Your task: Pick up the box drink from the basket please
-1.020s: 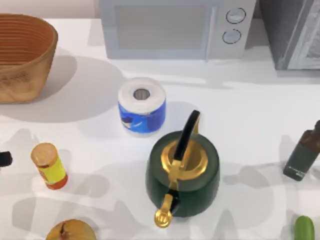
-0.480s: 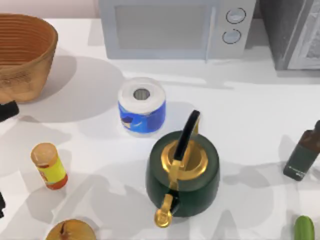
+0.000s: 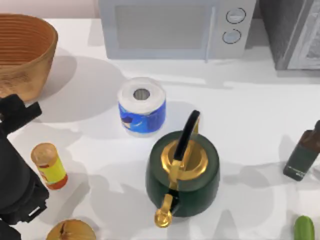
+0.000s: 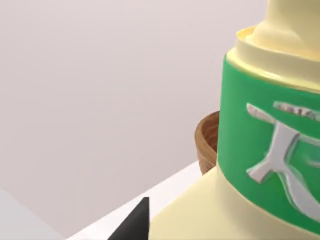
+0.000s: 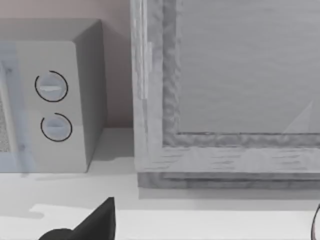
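Observation:
The basket (image 3: 27, 52), orange-brown ribbed wicker, stands at the table's far left corner; its rim (image 4: 206, 142) also shows in the left wrist view. The box drink is hidden from view. My left arm comes in from the left edge, and my left gripper (image 3: 21, 113) hangs just in front of the basket's near wall. A round yellow bottle (image 3: 49, 166) with an orange-tan cap stands right beside that arm. A pale yellow bottle with a green band (image 4: 265, 165) looms very close in the left wrist view. A dark tip of my right gripper (image 5: 92, 224) shows low in the right wrist view.
A blue-and-white paper roll (image 3: 142, 105) and a green kettle with gold lid (image 3: 182, 172) stand mid-table. A microwave (image 3: 170, 27) lines the back, with a grey cabinet (image 5: 230, 90) to its right. A dark bottle (image 3: 302, 152), a green item (image 3: 303, 229) and a brown fruit (image 3: 70, 231) sit near the edges.
My left arm has swung in from the left edge, and its gripper has moved to the right, towards the basket's front. The things on the table have stayed put.

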Robot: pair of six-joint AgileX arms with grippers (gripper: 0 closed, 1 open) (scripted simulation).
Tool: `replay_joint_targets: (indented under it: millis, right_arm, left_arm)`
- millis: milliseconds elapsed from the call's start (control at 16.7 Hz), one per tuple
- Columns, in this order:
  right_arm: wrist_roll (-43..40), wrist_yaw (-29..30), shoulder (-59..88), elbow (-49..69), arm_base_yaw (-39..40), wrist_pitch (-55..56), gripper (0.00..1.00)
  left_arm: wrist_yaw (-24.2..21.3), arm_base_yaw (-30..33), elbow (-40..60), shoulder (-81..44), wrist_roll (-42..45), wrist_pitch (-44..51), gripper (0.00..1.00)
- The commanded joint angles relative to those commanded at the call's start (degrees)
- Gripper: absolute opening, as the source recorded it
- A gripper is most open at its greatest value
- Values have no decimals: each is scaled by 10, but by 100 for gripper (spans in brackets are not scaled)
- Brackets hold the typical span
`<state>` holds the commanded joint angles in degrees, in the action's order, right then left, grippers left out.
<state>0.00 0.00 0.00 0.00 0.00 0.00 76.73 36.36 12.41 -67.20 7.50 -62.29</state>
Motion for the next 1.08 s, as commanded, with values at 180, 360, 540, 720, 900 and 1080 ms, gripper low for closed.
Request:
replay_joint_targets:
  millis: [180, 360, 540, 720, 900, 1080]
  right_arm:
    - [0, 0, 0, 0, 0, 0, 100]
    - [0, 0, 0, 0, 0, 0, 100]
    - [0, 0, 0, 0, 0, 0, 100]
    - [0, 0, 0, 0, 0, 0, 100]
    - [0, 0, 0, 0, 0, 0, 100]
    - [0, 0, 0, 0, 0, 0, 100]
  left_arm:
    - [1, 1, 0, -1, 0, -1, 0]
    - [0, -3, -3, 0, 0, -1, 0]
    - [-13, -37, -5, -8, -10, -40, 0]
    - [-38, -90, -3, -42, -27, -126, 0]
    - [-73, -131, -4, -109, -41, -186, 0]
    - [-106, -137, -13, -178, -42, -207, 0]
